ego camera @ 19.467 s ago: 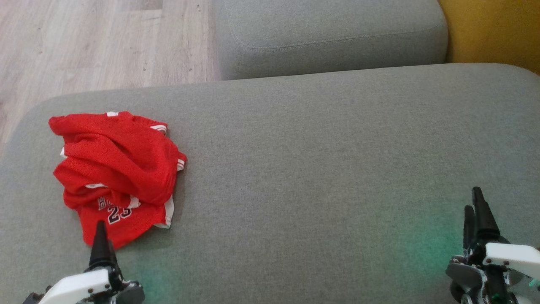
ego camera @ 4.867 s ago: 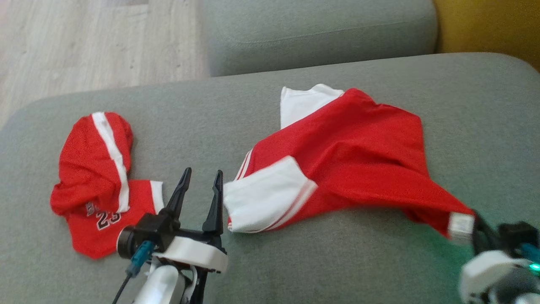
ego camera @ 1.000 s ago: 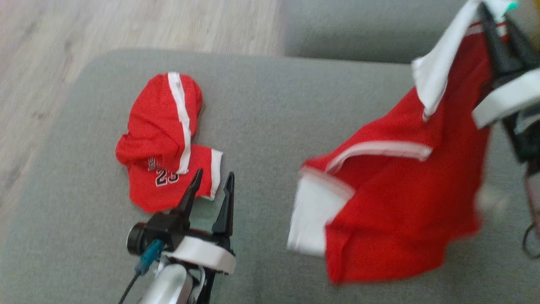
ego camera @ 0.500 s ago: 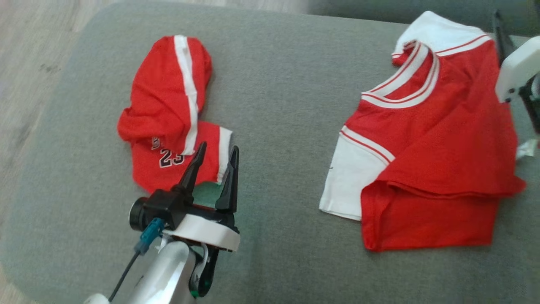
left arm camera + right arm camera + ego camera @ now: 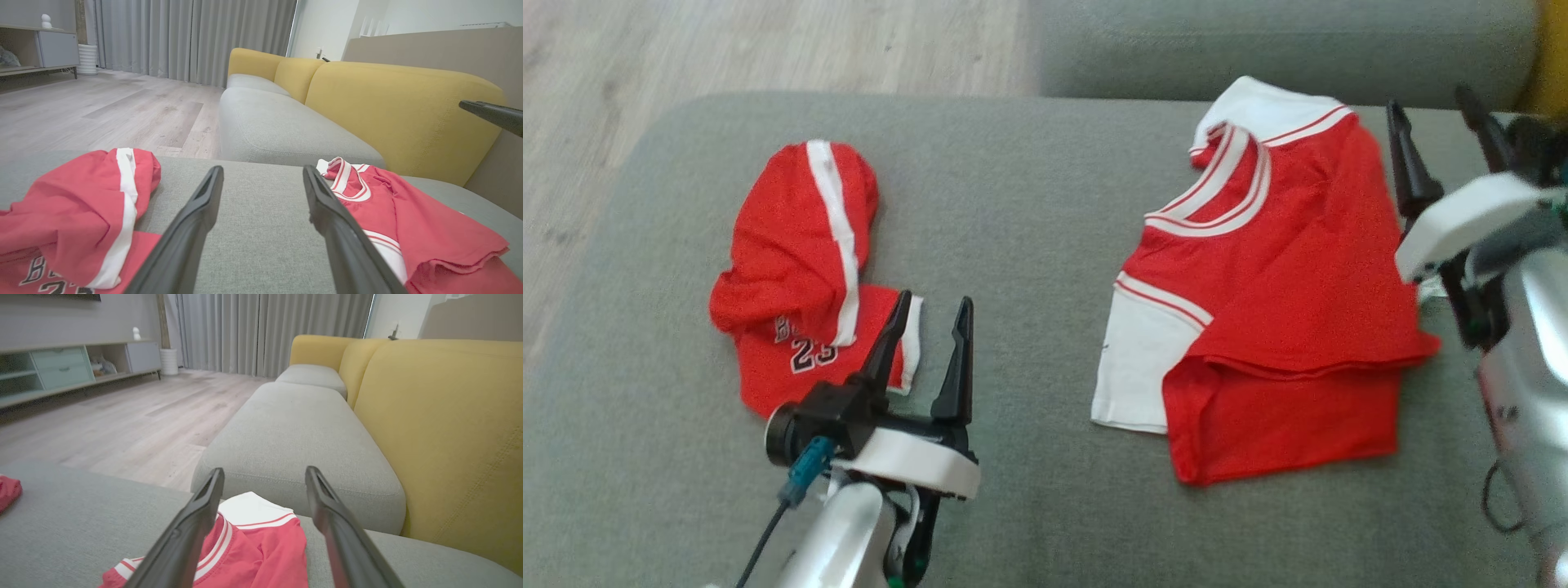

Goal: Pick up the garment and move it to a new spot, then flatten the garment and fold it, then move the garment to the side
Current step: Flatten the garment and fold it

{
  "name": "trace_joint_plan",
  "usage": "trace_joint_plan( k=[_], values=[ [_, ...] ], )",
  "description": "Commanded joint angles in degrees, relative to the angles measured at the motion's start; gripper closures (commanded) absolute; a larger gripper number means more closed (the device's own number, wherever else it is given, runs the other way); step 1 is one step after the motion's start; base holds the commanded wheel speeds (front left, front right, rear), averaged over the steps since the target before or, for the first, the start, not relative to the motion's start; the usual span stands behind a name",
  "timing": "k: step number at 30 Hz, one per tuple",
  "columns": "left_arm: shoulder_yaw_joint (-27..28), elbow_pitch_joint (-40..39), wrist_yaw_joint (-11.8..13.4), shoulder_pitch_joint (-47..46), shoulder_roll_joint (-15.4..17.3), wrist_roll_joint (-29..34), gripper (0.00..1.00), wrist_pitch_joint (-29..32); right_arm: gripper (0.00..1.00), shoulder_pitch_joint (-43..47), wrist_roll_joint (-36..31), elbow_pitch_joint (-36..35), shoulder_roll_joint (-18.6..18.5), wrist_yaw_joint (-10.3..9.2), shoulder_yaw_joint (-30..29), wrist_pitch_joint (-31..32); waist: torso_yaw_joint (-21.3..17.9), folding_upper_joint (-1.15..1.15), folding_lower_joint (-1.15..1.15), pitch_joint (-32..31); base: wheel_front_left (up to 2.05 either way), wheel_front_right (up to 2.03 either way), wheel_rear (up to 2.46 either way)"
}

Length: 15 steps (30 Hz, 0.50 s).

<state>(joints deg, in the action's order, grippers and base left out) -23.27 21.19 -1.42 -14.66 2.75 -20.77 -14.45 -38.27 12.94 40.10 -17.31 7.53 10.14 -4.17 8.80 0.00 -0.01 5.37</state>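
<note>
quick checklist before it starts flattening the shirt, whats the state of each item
1. right gripper free of the shirt: ok, fingers apart, nothing between them
2. left gripper open and empty: ok
3. shirt lying flat: not ok, its lower part is folded over and the collar end is bunched
4. shirt wholly on the grey cushion: ok
5. shirt apart from the shorts: ok, bare cushion between them

Grey sofa seat [image 5: 1045, 204] w/ yellow backrest [image 5: 441, 437], pale wood floor [image 5: 122, 416], grey curtains [image 5: 184, 36], low cabinet [image 5: 61, 363] in bg.
</note>
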Motion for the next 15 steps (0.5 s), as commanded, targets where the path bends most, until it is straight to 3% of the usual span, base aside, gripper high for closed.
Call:
trace_joint_plan(
  k=[1, 11, 15],
  values=[
    [2.15, -1.73, 0.41, -0.88, 0.13, -0.03, 0.00, -0.55, 0.00, 0.47, 0.36, -3.23, 0.55, -0.04, -0.27, -0.58, -1.32, 0.00, 0.01, -1.32, 0.00, 0.00, 0.00],
    [3.03, -2.34, 0.94, 1.31, 0.13, 0.28, 0.00, -0.55, 0.00, 23.59, -3.68, -24.16, 12.30, -0.04, -10.00, 1.61, -4.62, 0.00, 0.01, -2.81, 0.00, 0.00, 0.00],
    [3.24, -2.44, 0.83, 1.81, 0.13, 0.47, 0.00, -0.55, 0.00, 31.76, -3.18, -28.51, 14.24, -0.04, -12.36, 2.12, -5.55, 0.00, 0.01, -2.61, 0.00, 0.00, 0.00]
  ],
)
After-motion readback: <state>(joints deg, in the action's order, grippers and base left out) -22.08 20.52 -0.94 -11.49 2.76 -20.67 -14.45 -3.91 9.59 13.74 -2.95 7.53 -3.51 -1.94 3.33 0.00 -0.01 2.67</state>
